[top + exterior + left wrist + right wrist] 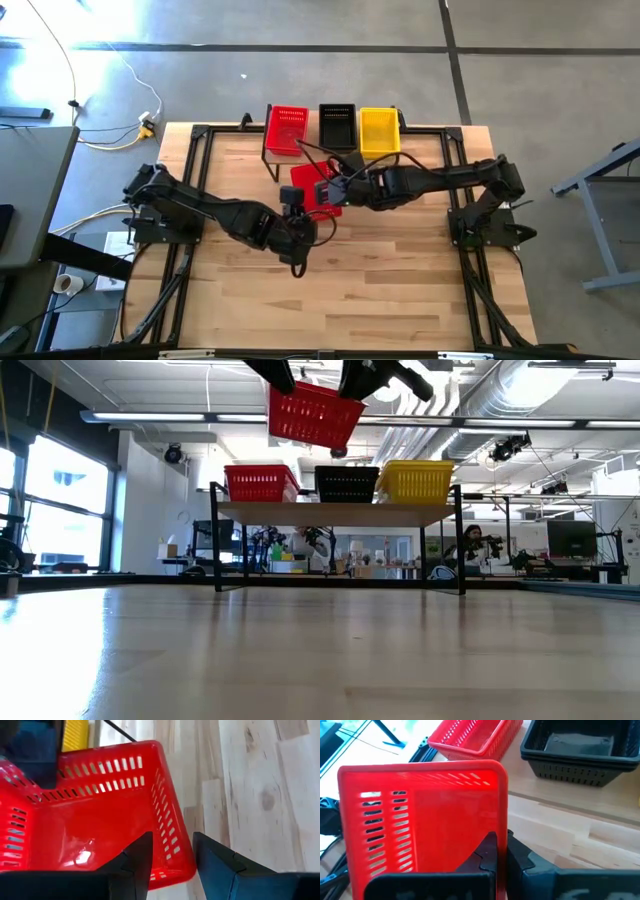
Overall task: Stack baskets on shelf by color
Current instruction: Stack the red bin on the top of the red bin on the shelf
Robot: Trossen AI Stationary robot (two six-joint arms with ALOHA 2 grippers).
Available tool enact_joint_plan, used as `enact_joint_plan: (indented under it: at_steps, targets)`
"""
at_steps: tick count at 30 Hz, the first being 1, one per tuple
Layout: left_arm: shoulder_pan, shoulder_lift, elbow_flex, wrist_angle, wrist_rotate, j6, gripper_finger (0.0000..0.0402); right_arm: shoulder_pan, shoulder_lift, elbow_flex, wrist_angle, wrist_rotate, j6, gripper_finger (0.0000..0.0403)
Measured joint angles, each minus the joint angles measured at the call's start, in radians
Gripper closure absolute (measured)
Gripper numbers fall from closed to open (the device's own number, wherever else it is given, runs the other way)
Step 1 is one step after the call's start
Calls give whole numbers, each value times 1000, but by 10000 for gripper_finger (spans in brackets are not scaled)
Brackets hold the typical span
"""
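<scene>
A red basket [312,186] hangs in the air above the table's middle, in front of the shelf [335,512]. My right gripper [501,842] is shut on it, reaching in from the right. My left gripper [172,845] is open at the basket's near side. One of its fingers [140,855] is inside the basket and the other [215,862] outside, on either side of a wall near a corner [175,852]. On the shelf a red basket [286,128], black baskets [337,123] and a yellow basket [379,130] rest on their bottoms. My right gripper pinches a side wall of the red basket at its rim [501,822], one finger on each face of the wall. It comes slanting down from the table's right. The basket is tilted and lifted clear [315,415] of the table. Whether my left gripper touches the wall, I cannot tell.
The shelf stands along the table's far edge, its top filled by the three coloured stacks. The black stack [575,750] shows two nested baskets. Bare wood tabletop [350,290] stretches from the arms to the near edge.
</scene>
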Motion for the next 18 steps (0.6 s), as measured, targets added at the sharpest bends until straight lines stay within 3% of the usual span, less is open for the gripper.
enact_joint_plan:
  at_steps: [13, 18]
  targets:
    - [34, -1, 0, -33, 49, 52, 273, 21, 0, 10, 21, -27, -16, 403]
    - [15, -1, 0, -47, 113, 156, 273, 21, -2, 10, 24, -104, -79, 403]
